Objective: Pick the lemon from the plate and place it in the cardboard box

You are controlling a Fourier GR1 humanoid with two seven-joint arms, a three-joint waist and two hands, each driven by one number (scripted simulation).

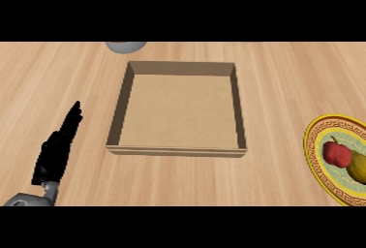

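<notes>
The left hand [55, 152] shows to the left of the box [175, 151], well apart from its left wall, coming in from the lower edge on a grey forearm [25, 199]. Its fingers [73, 115] are straight and held close together, pointing up and away from the robot. They hold nothing. I cannot tell whether the hand rests on the worktop [57, 72] or hangs just above it.

The box is a shallow open cardboard tray with low walls, sitting flat in the middle of the worktop. Its floor shows bare brown card.

The lemon [359, 168] is still on the plate [313, 145], to the right of the box and a little nearer the robot than the box's front wall. The plate has a yellow rim with a dark patterned band and is partly cut off by the right edge of the view, as is the lemon. Only the lemon's left side shows, a dull yellow. A red fruit [337, 153] lies on the same plate, touching the lemon on the side that faces the box, so it sits between the lemon and the box.

A strip of bare worktop separates the plate from the box's right wall. Behind the box, near its far left corner, a grey rounded thing [127, 46] is cut off by the top of the view; I cannot tell what it is.
</notes>
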